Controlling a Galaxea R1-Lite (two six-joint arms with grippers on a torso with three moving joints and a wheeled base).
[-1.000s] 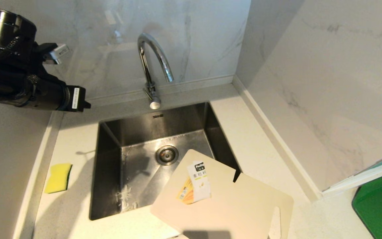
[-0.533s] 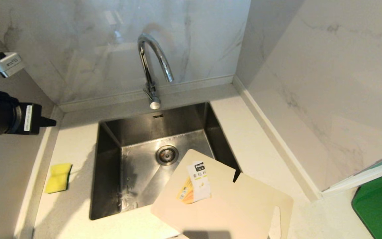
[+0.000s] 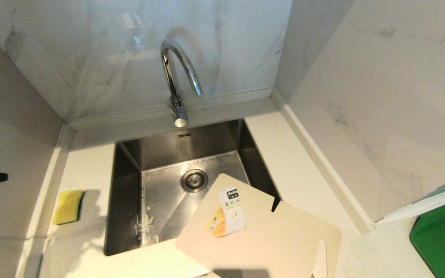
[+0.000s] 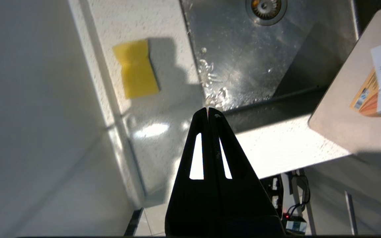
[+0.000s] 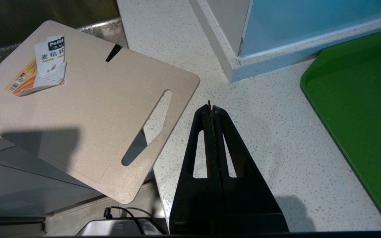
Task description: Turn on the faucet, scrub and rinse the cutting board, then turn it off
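**Claws shut and empty at the sink**

Board (image 3: 261, 235) lay at five o'clock of the sink (image 3: 126, 216), one corner jutting over the basin, its label (image 3: 228, 218) facing up, its near edge past the counter's front. Faucet (image 3: 176, 77) stood at twelve o'clock behind the basin; I saw no stream from its spout. Sponge (image 3: 68, 206) sat on the counter at nine o'clock. My left claw (image 4: 208, 112) hung pinched together, empty, over the counter's front edge. My right claw (image 5: 210, 106) hung likewise closed, empty, above the counter just beside the board's handle slot (image 5: 147, 127).
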